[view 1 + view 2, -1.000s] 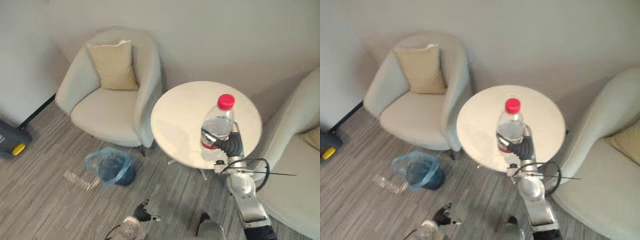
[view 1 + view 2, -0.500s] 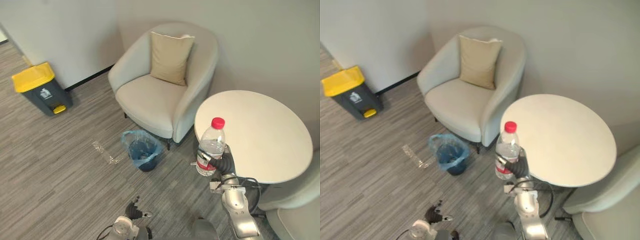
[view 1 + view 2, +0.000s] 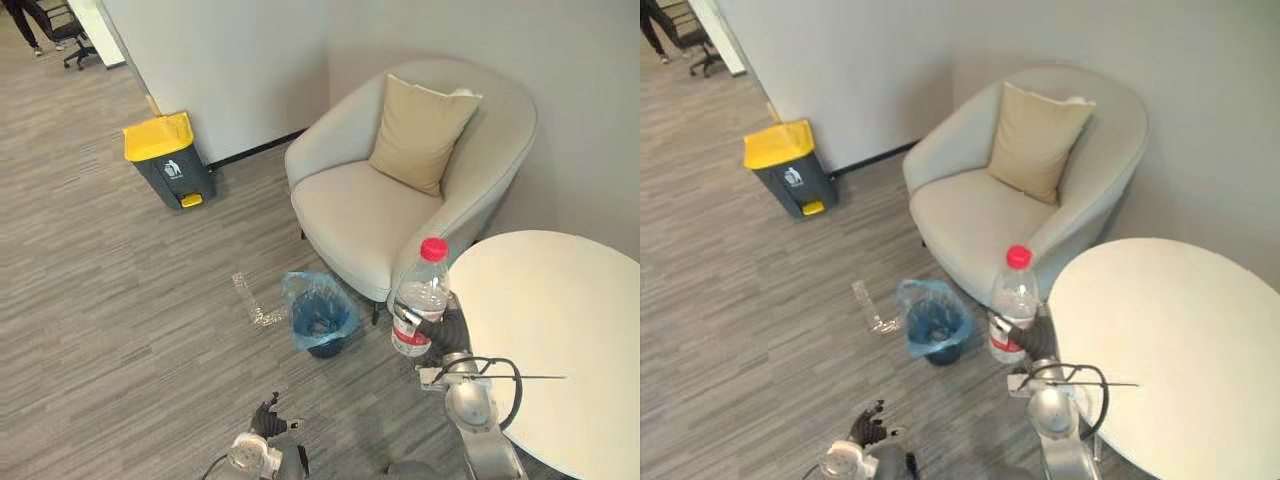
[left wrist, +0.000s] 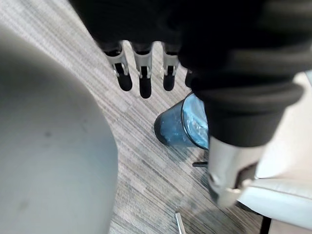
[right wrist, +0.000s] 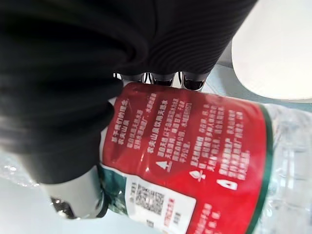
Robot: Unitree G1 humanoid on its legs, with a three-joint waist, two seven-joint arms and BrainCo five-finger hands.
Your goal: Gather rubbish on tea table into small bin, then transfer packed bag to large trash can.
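Observation:
A clear plastic bottle [image 3: 421,305] with a red cap and red label [image 5: 195,146] is held upright by my right hand [image 3: 447,330], whose fingers curl round its lower part. It hangs just left of the round white tea table [image 3: 560,330], above the floor. The small bin [image 3: 318,318], lined with a blue bag, stands on the floor to the bottle's left, in front of the armchair; it also shows past my left hand's fingers [image 4: 141,80]. My left hand [image 3: 266,420] hangs low with relaxed fingers, holding nothing. The large grey trash can [image 3: 168,162] with a yellow lid stands by the wall.
A beige armchair [image 3: 360,205] with a tan cushion [image 3: 420,135] stands behind the small bin. A clear plastic scrap [image 3: 252,303] lies on the floor left of the bin. A person's legs [image 3: 20,22] and an office chair show far off.
The camera has swung left, bringing the large trash can into sight. My right hand has carried the bottle from above the table to past its left edge, nearer the small bin.

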